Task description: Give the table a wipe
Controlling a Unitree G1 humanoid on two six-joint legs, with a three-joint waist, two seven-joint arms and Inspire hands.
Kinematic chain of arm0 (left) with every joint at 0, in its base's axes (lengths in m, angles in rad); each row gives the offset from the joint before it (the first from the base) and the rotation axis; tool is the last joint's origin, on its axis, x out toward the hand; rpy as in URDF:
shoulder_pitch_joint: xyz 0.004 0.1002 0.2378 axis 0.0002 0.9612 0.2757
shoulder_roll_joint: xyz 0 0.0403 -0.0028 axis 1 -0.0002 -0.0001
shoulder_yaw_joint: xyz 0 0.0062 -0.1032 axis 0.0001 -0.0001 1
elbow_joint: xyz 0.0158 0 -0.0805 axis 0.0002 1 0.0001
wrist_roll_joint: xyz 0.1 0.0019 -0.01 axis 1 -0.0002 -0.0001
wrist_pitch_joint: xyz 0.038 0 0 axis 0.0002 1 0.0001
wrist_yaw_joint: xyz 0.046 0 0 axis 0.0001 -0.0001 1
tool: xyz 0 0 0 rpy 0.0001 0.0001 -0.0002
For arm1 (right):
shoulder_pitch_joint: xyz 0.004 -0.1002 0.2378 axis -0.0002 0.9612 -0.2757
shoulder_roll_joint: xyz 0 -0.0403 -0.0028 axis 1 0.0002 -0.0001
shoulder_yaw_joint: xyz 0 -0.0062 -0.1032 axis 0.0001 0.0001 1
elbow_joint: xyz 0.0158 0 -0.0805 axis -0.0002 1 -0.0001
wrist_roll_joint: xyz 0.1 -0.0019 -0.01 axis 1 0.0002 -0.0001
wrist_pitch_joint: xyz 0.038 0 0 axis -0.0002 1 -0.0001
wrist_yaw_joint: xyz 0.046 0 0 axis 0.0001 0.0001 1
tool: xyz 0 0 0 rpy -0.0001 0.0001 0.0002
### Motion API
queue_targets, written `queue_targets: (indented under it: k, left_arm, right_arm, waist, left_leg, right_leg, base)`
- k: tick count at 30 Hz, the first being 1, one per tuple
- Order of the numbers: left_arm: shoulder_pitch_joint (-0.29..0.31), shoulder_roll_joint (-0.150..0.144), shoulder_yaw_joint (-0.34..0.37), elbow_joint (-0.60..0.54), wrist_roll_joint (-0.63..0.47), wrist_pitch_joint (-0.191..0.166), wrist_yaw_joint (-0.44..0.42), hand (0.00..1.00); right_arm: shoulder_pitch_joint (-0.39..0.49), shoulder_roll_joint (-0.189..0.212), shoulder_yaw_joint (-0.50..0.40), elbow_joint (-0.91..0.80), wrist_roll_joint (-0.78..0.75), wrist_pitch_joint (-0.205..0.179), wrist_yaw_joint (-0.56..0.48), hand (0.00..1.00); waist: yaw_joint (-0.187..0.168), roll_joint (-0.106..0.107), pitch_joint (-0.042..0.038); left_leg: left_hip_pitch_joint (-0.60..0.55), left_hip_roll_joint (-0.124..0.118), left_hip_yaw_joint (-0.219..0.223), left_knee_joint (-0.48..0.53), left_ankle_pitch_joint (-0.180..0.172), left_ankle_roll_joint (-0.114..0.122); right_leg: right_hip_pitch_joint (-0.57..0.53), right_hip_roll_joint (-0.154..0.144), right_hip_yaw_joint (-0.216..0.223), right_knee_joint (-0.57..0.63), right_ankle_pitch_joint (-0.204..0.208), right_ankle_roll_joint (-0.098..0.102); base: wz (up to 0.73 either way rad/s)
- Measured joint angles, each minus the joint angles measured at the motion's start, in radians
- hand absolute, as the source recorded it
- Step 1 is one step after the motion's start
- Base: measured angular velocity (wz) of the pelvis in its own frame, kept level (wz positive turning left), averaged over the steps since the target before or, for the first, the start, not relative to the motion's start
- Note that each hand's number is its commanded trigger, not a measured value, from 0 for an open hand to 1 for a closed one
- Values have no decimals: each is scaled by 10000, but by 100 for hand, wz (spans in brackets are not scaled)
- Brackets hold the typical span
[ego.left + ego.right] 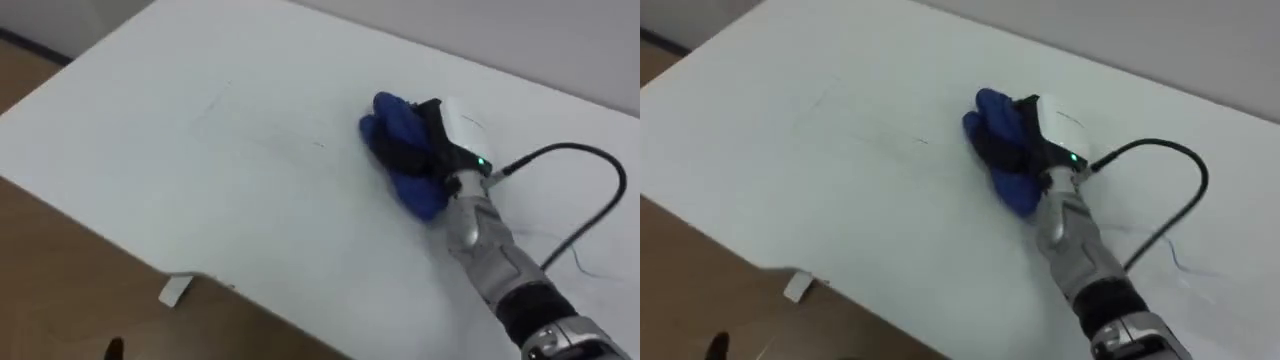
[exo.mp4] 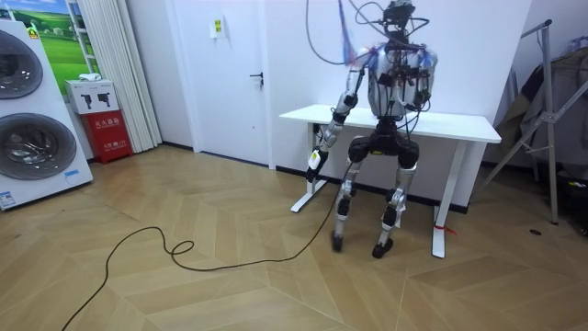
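Note:
A bunched blue cloth [image 1: 398, 125] [image 1: 996, 125] lies on the white table [image 1: 180, 170] [image 1: 770, 150], toward its far right part. My right hand [image 1: 432, 150] [image 1: 1035, 140] rests on top of the cloth, dark fingers curled over it and pressing it to the tabletop. Its forearm comes in from the lower right. In the room view I stand close against the table [image 2: 459, 125], facing it. My left hand [image 2: 315, 163] hangs low beside the table's end on the room view's left, away from the cloth.
Faint thin marks [image 1: 265, 130] cross the tabletop left of the cloth. The table's near edge runs diagonally above the wooden floor, where its white foot [image 1: 173, 291] shows. Washing machines [image 2: 28, 119] and a red box [image 2: 108, 133] stand far left, a metal rack [image 2: 551, 119] on the right.

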Motion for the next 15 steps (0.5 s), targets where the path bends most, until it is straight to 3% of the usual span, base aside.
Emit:
queue_targets:
  k: [1,2,3,4,6,10,14,15]
  left_arm:
    - [331,7,388,2,136,-2,13,0]
    - [479,20,585,6,194,-4,42,0]
    - [649,58,968,10,241,5,122,0]
    - [671,153,1279,15,244,11,218,0]
    - [680,152,1449,23,176,-2,354,0]
    - [255,139,1458,-203,208,-130,454,0]
    - [-401,-127,1065,-694,195,-327,414,0]
    - [-576,-162,779,-648,192,-360,360,0]
  right_arm:
    - [308,-193,-380,167,24,-232,-335,100]
    - [429,-306,-493,303,29,-322,-502,100]
    - [756,-619,-762,422,23,-517,-723,100]
    - [1128,-731,-1266,624,32,-760,-937,100]
    - [1500,-865,-1893,1059,157,-1009,-1241,100]
    - [2513,-1068,-2355,1385,674,-1158,-1704,100]
    - [2291,-974,-2391,1328,752,-1115,-1699,100]
    - [2011,-848,-2317,1303,754,-870,-1679,100]
  waist:
    - [6,73,-7]
    - [6,60,-6]
    - [-37,106,-56]
    - [-153,25,-124]
    - [-457,-94,-216]
    - [-904,-258,-416]
    - [-972,-264,-417]
    - [-910,-254,-411]
  left_leg:
    - [69,-638,61,-325,-59,106]
    - [153,-888,56,-678,-43,156]
    - [340,-1199,95,-1443,97,533]
    - [612,-1199,134,-1795,180,786]
    - [1056,-1269,173,-2384,292,972]
    - [1888,-1333,295,-3129,321,988]
    - [2061,-1335,336,-3291,314,972]
    - [2073,-1330,350,-3355,319,964]
  right_leg:
    - [228,122,43,-286,63,-6]
    - [332,188,87,-426,93,-5]
    - [480,349,126,-708,145,8]
    - [579,451,142,-1005,200,39]
    - [930,532,169,-1499,359,56]
    - [1804,655,277,-2325,531,162]
    - [1944,685,339,-2535,645,173]
    - [1853,704,526,-2494,678,163]
  base:
    - [-11]
    - [-24]
    - [-19]
    - [-15]
    - [-9]
    - [-9]
    - [-17]
    - [-51]
